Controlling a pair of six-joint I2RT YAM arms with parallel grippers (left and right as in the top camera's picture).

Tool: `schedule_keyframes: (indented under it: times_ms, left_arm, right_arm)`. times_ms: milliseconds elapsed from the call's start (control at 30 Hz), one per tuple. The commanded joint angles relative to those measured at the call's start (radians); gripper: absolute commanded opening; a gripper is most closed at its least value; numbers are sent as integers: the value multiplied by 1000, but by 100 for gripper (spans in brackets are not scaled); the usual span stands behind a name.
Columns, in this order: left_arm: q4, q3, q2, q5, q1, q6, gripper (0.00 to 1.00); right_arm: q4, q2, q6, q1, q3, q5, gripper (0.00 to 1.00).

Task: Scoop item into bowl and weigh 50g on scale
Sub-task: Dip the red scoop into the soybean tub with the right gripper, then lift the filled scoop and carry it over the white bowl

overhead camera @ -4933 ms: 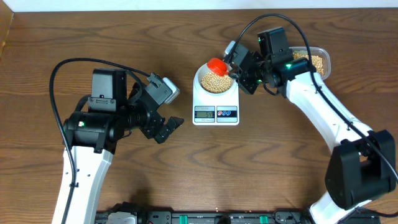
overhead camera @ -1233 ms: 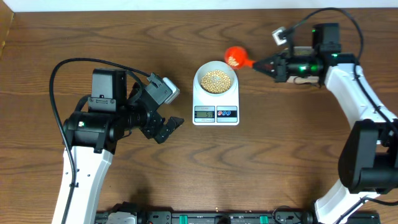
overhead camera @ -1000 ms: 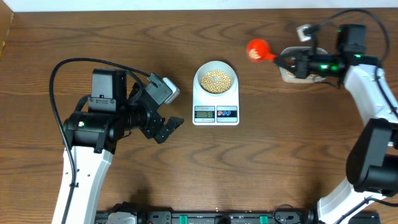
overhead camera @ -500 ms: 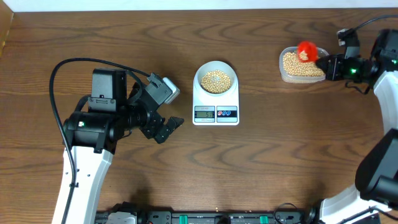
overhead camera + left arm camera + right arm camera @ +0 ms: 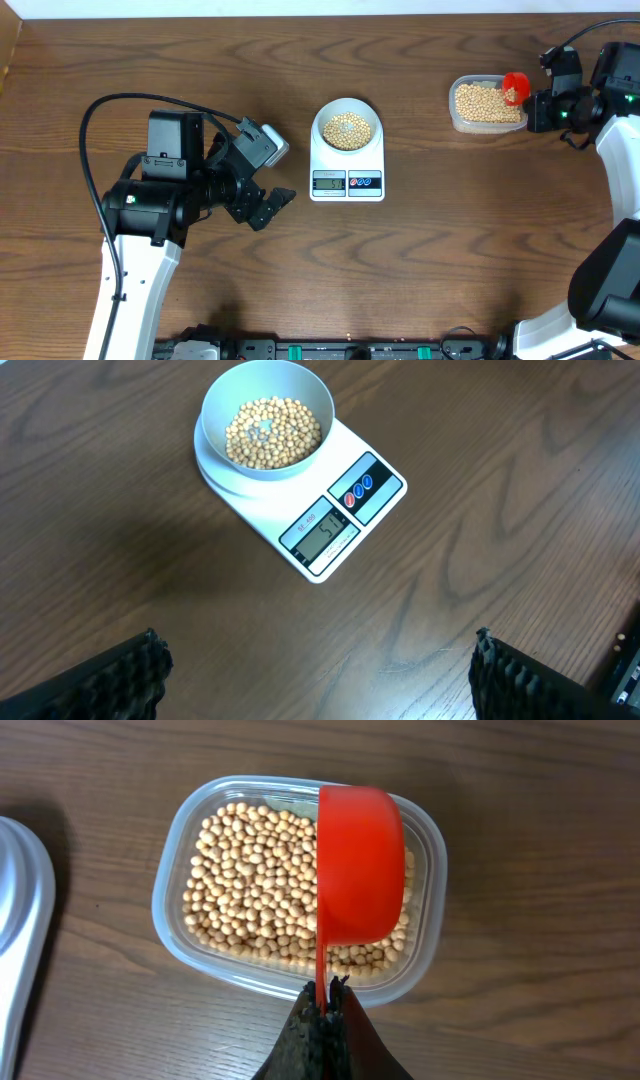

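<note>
Figures on the scale (image 5: 345, 445) are clear enough to read, and the scoop (image 5: 358, 865) hides its inside. The right pincer (image 5: 322, 1010) is clamped on its handle, swung from beside the bowl (image 5: 300, 385) to over the far-right tub (image 5: 180, 870). Beans (image 5: 272, 432) thinly cover the bottom of the bowl on the scale. The left pincer (image 5: 268, 207) gapes wide, empty.

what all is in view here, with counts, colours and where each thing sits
table: one, brown wood, under everything
scale: one, white, middle of the table
bowl: one, pale bluish-white, on the scale
beans: many, beige-yellow, some in the bowl, more in the tub
tub: one, clear plastic, far right of the table
scoop: one, red, over the tub's right part
left tool: one, black, open and holding nothing, left of the scale
right tool: one, black, shut on the scoop's handle, beside the tub
</note>
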Motion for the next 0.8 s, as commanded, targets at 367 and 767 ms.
schedule_keyframes:
  times_ms: [367, 767]
  left_arm:
    - [-6, 31, 1, 16, 5, -4, 98]
    - [-6, 31, 1, 16, 5, -4, 98]
  right_arm:
    - [-20, -86, -96, 73, -4, 142, 1]
    - [39, -87, -180, 254, -4, 597, 1]
